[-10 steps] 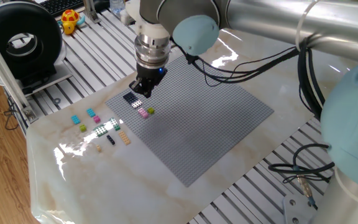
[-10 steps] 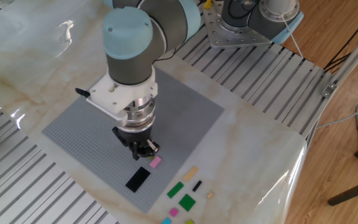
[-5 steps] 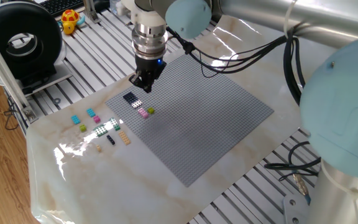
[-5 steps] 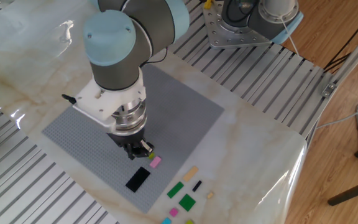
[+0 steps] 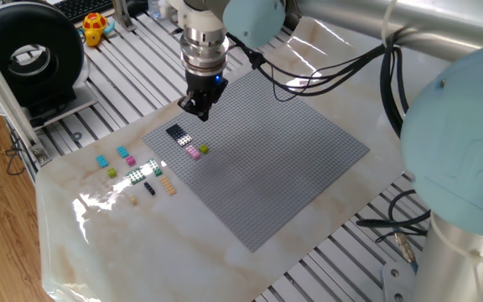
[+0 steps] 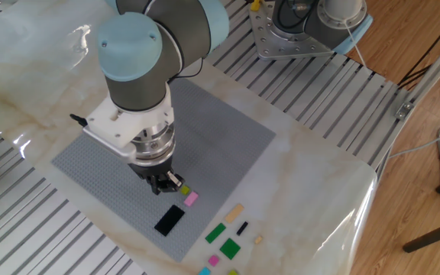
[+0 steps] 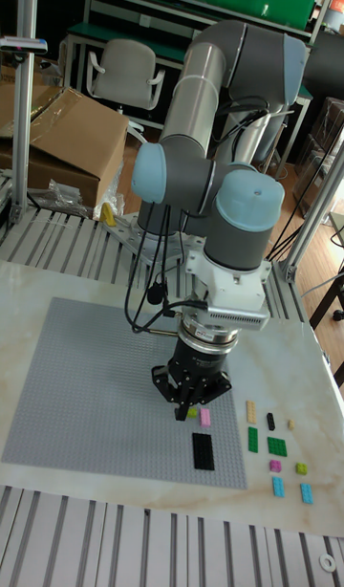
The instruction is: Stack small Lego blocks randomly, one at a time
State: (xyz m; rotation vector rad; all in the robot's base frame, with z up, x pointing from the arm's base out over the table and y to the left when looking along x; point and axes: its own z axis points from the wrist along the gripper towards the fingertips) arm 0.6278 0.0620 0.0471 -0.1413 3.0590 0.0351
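My gripper [image 5: 198,110] [image 6: 163,184] [image 7: 182,410] hangs tip-down just above the grey baseplate [image 5: 275,168], a little behind a short row of small Lego blocks on the plate. That row holds a black block [image 5: 174,132] [image 6: 169,220] [image 7: 203,450], a pink one [image 5: 193,152] [image 6: 192,198] [image 7: 204,417] and a yellow-green one [image 5: 203,149] [image 6: 186,190] [image 7: 192,412]. The fingers stand close together. A small pale bit shows on the gripper's side, a metal part and not a block. More loose blocks lie off the plate: cyan [image 5: 102,160], green [image 6: 216,233] [image 7: 253,439], tan [image 6: 235,212].
A black round device [image 5: 30,52] stands at the table's left back corner, with a yellow toy [image 5: 95,28] behind it. Slotted aluminium rails [image 5: 99,92] surround the marble top. Cables [image 5: 325,84] trail from the arm over the plate's far side.
The gripper has drawn away from the pink and yellow-green blocks toward the plate's far side. The blocks on the plate have not moved.
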